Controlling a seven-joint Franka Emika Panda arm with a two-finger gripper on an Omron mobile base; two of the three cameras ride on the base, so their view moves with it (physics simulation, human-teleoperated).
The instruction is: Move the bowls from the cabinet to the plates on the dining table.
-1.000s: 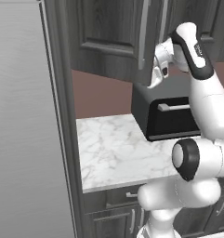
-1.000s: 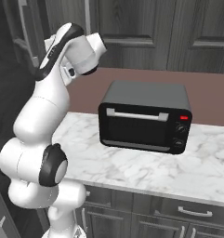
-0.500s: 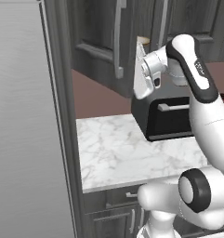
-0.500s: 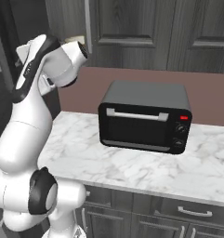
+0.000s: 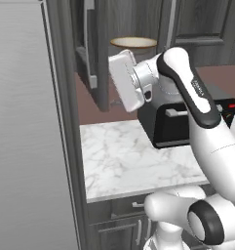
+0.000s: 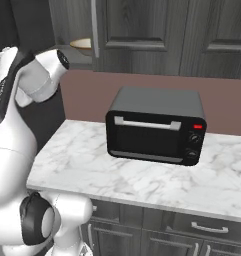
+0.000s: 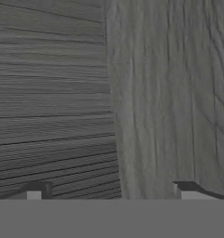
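In the left base view the white arm rises from the lower right and bends left, its flat white hand held up in front of the dark grey wood-grain cabinet (image 5: pixel 138 19), whose left door (image 5: pixel 92 53) stands swung open toward the camera with its silver bar handle on the edge. Inside, on the cabinet's shelf, sits a wide shallow cream bowl (image 5: pixel 133 42) with a tan-brown rim, seen nearly edge-on, just above and behind the hand. Below it a black toaster oven (image 5: pixel 175 122) stands on a white grey-veined marble worktop (image 5: pixel 119 161), partly hidden by the arm, and a tall grey panel (image 5: pixel 26 136) lies to the left. In the right base view the same bowl (image 6: pixel 82 44) shows as a thin cream sliver at the far left of the cabinet (image 6: pixel 157 30), beside a vertical silver handle (image 6: pixel 95 27); the toaster oven (image 6: pixel 156 125) sits mid-counter, with the arm at the left. In the hand view the gripper (image 7: pixel 111 193) has its two dark tips spread as wide as they go, with nothing between them, facing close wood-grain cabinet surface.
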